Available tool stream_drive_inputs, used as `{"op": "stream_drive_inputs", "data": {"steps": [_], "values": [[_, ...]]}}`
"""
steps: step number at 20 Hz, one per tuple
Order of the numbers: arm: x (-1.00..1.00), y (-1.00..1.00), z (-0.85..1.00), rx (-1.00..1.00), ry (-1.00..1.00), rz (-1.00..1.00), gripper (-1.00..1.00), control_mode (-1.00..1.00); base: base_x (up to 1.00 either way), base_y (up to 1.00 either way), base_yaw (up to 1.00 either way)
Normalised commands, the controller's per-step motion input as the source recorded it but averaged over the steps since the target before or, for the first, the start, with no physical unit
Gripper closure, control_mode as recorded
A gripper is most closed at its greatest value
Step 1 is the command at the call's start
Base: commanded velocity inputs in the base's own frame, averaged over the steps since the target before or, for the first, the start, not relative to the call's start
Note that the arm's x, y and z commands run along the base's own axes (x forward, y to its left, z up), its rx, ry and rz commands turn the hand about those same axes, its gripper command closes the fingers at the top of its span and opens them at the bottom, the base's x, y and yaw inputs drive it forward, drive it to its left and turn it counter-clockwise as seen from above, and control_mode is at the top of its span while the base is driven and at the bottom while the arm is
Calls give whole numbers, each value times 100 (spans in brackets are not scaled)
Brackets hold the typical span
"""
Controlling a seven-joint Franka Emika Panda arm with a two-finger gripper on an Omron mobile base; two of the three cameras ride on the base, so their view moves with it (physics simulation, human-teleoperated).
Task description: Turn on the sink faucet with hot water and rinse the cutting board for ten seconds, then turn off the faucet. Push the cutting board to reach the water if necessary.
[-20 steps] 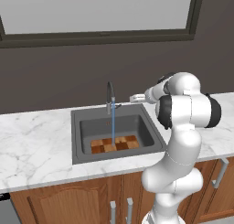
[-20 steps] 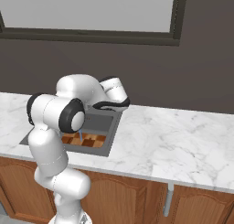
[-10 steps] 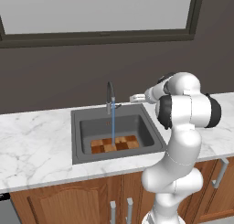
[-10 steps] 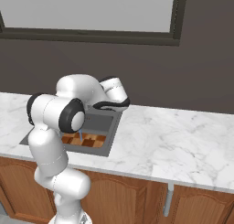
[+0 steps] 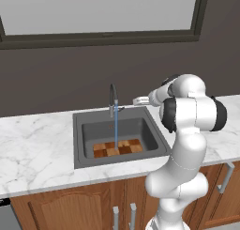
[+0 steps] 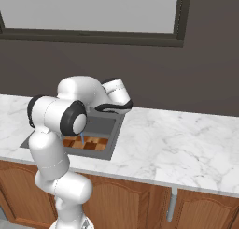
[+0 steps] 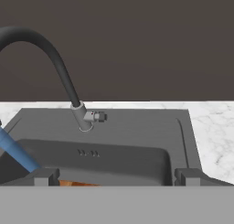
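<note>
No change vs a sec ago: claw (image 7: pixel 116 177) still hovers spread, holding nothing, just right of faucet (image 5: pixel 113 98) w/ lever ahead of it, water (image 5: pixel 116 133) running onto cutting board (image 5: pixel 117 148) in sink (image 5: pixel 82 157) below-left—rinse underway, shut-off probably next.

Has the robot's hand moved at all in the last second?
No. The hand sits at the same spot right of the faucet, above the sink rim.

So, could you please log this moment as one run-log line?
faucet: on | water: landing on cutting board in sink | gripper: open, beside faucet, holding nothing
</note>
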Motion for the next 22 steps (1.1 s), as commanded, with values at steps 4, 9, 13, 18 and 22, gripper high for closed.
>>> {"op": "stream_drive_inputs", "data": {"steps": [4,9,13,18,22], "values": [[0,0,0,0,0,0,-100,-100,0,0,0],[0,0,0,0,0,0,-100,-100,0,0,0],[0,0,0,0,0,0,-100,-100,0,0,0],[0,0,0,0,0,0,-100,-100,0,0,0],[0,0,0,0,0,0,-100,-100,0,0,0]]}}
